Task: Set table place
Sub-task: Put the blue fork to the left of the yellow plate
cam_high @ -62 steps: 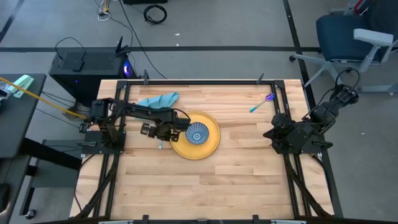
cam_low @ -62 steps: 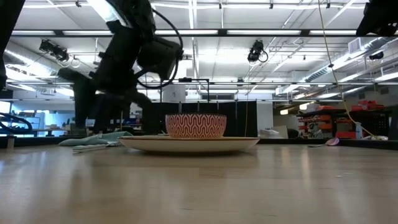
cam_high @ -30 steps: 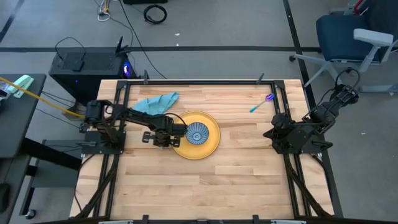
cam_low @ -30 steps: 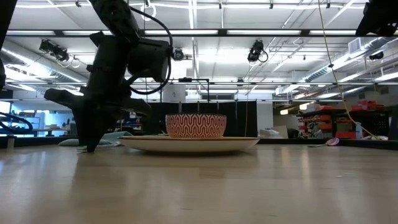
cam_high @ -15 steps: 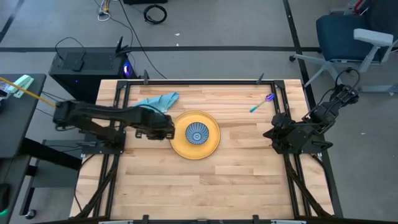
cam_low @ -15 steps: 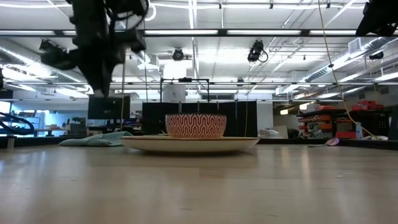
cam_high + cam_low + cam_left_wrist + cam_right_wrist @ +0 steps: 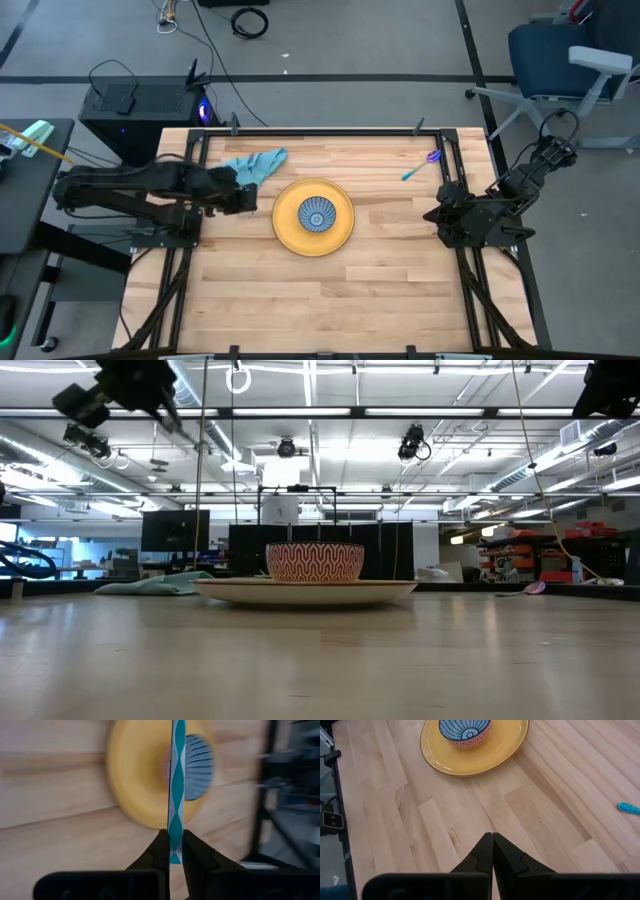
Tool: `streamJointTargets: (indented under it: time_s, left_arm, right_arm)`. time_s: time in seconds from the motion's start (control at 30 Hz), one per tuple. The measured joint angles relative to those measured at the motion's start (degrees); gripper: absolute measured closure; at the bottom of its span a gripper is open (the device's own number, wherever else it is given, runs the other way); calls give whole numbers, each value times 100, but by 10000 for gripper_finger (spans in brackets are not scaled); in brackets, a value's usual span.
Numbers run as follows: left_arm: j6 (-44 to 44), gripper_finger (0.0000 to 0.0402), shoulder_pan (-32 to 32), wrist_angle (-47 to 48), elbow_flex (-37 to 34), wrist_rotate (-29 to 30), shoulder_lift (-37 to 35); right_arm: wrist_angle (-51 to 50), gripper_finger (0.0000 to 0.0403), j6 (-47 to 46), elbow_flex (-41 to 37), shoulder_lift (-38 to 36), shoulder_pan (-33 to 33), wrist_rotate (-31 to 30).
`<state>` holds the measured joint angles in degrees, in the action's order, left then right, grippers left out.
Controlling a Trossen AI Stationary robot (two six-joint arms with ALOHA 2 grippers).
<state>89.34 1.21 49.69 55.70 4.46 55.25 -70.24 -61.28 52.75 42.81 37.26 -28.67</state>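
Note:
A yellow plate (image 7: pixel 313 216) lies on the table (image 7: pixel 400 290) and carries a blue-patterned bowl (image 7: pixel 318 213), whose outside shows red (image 7: pixel 314 562) in the low view. My left gripper (image 7: pixel 243 197) hangs high over the table just left of the plate. It is shut on a slim teal-and-white patterned utensil (image 7: pixel 176 780). A teal cloth (image 7: pixel 255 163) lies at the far left. A blue-and-purple utensil (image 7: pixel 420 166) lies at the far right. My right gripper (image 7: pixel 492 840) is shut with nothing in it, high over the table's right side. My left gripper pinches the utensil's near end (image 7: pixel 175 851) between its two fingertips. The utensil runs on straight ahead of the fingers, in line with them. It is lifted clear of the table, and its far end reaches over the plate in the left wrist view.
Black rail frames (image 7: pixel 190 270) run along the table's left and right sides. A dark box (image 7: pixel 125 110) stands behind the far left corner. Bare wood lies on the near side of the plate.
My left gripper stood with its fingers down on the table at the plate's left rim. It has risen high after shutting on the utensil, which has come up clear with it.

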Motion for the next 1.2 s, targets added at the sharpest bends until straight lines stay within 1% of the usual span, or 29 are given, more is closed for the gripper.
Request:
streamJointTargets:
  time_s: [0.07, 0.13, 0.27, 0.4, 0.67, 0.87, 0.93, 1.0, 1.07, 1.13, 1.2]
  left_arm:
    - [-132, 369, 75, -297, 0, 215, -203]
    - [-444, 369, 163, -682, 2, 440, -399]
    - [-1250, 369, 360, -1321, 7, 543, -737]
    - [-1441, 369, 554, -1135, 7, 680, -944]
    - [-1416, 369, 852, -692, 7, 1151, -1422]
    - [-1360, 369, 972, -303, 7, 2181, -2099]
    - [-1458, 369, 970, -304, 9, 2401, -2218]
    - [-1644, 369, 971, -311, 11, 2424, -2228]
    - [-1746, 369, 971, -466, -141, 2345, -2232]
    - [-1700, 369, 971, -870, -544, 2138, -2356]
    - [-1535, 369, 971, -1618, -1162, 1901, -2506]
  right_arm:
    - [0, 391, 0, 0, 0, 0, 0]
    - [0, 391, -2, 0, 0, 0, 0]
    - [2, 391, -11, 0, 0, 0, 0]
    - [2, 391, -11, -2, 0, 0, 2]
    - [4, 391, -7, 0, 0, 0, 2]
    - [4, 391, -22, 0, -1, 0, 2]
    - [4, 391, -22, 0, 0, 0, 2]
    - [4, 391, -21, 0, 0, 0, 2]
    - [5, 391, -20, 0, 0, 0, -22]
    - [6, 391, -19, 0, 0, 0, -31]
    - [6, 391, -21, 0, 0, 0, -37]
